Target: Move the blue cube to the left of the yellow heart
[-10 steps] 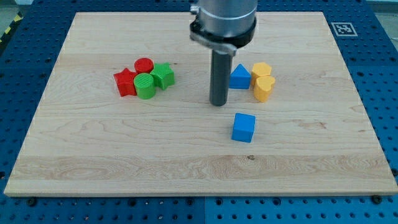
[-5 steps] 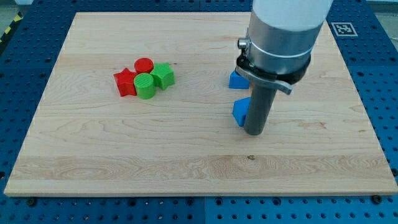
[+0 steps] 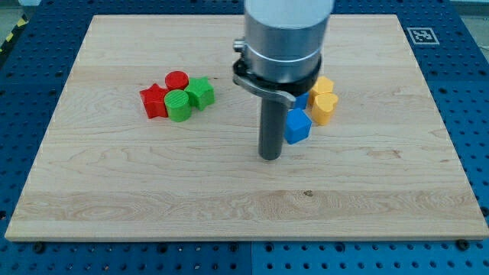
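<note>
The blue cube (image 3: 298,126) lies on the wooden board, just left of and slightly below the yellow heart (image 3: 324,109), close to it or touching. My tip (image 3: 270,156) rests on the board just left of and below the blue cube, close beside it. A yellow block (image 3: 322,85) sits right above the heart. A blue triangular block (image 3: 302,99) is mostly hidden behind the arm, above the cube.
A cluster sits at the view's left: a red star (image 3: 153,101), a red cylinder (image 3: 176,79), a green cylinder (image 3: 179,105) and a green block (image 3: 202,92). The wooden board (image 3: 114,183) ends on a blue perforated table.
The blue cube has moved up and sits beside the yellow heart. My tip went from left of the blocks to the cube's right, then back to its lower left.
</note>
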{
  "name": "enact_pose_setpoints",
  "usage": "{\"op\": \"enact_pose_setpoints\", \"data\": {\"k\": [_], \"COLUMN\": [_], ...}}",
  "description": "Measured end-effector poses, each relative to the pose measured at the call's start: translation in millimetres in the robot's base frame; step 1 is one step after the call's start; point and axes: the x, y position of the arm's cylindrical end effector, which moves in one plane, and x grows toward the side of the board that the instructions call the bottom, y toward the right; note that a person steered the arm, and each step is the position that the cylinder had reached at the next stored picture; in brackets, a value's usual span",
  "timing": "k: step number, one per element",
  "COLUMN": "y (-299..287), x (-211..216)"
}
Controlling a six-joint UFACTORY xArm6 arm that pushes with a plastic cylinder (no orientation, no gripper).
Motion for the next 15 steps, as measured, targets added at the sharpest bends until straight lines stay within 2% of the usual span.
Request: {"op": "enact_pose_setpoints", "data": {"k": [3, 6, 7, 8, 9, 10, 12, 14, 15], "y": [37.3, 38.4, 38.4, 32.3, -19.8, -45.3, -47.2, -1.7, 3.4], "x": [-20.7, -52.2, -35.7, 16.3, 26.4, 28.4, 29.0, 29.0, 29.0]}}
